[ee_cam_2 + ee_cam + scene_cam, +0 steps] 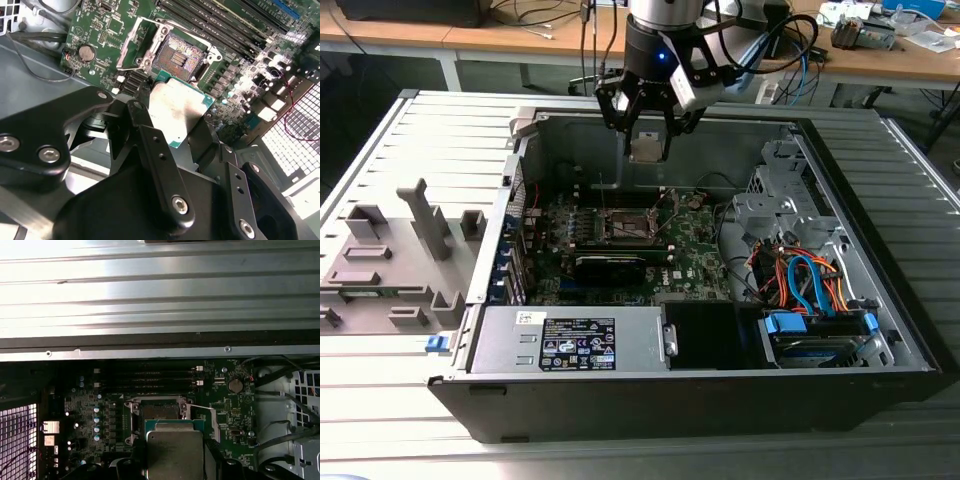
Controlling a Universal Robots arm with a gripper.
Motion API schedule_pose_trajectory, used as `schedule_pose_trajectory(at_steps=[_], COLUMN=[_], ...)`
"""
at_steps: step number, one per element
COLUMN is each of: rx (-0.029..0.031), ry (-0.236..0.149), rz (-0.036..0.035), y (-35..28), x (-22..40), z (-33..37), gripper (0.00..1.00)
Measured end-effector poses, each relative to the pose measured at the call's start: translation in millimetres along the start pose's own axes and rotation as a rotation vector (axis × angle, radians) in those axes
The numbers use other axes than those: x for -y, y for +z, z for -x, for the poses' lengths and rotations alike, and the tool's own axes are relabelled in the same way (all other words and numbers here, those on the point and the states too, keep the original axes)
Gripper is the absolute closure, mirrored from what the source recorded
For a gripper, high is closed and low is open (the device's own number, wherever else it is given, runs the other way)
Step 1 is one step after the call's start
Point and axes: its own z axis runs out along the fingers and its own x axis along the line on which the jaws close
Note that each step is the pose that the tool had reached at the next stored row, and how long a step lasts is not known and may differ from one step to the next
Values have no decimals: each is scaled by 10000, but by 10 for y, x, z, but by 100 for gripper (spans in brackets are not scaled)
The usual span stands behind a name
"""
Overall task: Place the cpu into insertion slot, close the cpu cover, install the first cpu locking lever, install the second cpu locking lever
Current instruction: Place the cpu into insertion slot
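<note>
In the exterior view the fingertips are hard for me to make out under the wrist housing, but the jaws hang above the open computer case (910, 330) on the slatted table (380, 150), pinching the cpu (648, 148) between them. The chip is in the air, well above the motherboard (695, 255). The insertion slot (625, 222) lies below it, part shadowed. A black card (610, 265) lies just beside the slot, the power supply (570, 340) sits nearer the camera, and orange and blue cables (800, 280) crowd the exterior view's right.

In the second wrist view the black fingers (137, 117) press on opposite edges of the cpu (177, 107), and the gripper body hides its near edge. The insertion slot (177, 57) stands open with dark contacts showing, apart from the chip. The cpu cover (126, 45) is swung up beside it. A coin cell (86, 51) and memory slots (220, 25) flank the socket.

In the first wrist view the cpu (175, 452) is cut off by the picture's edge and overlaps part of the insertion slot (159, 412).
</note>
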Motion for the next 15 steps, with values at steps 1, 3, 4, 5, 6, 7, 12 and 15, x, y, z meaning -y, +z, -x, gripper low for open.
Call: schedule_pose_trajectory(at_steps=[1, 3, 4, 5, 6, 7, 12, 15], rx=[0, 1, 0, 0, 1, 0, 1, 2], ry=[-1, -1, -1, -1, -1, -1, -1, 2], rz=[-7, -7, -7, -7, -8, -11, -39, -57], y=[60, 62, 64, 65, 80, 98, 109, 118], x=[27, 29, 30, 30, 39, 46, 47, 48], z=[-7, -7, -8, -8, -11, -11, -12, -17], gripper=[45, 45, 45, 45, 45, 45, 45, 45])
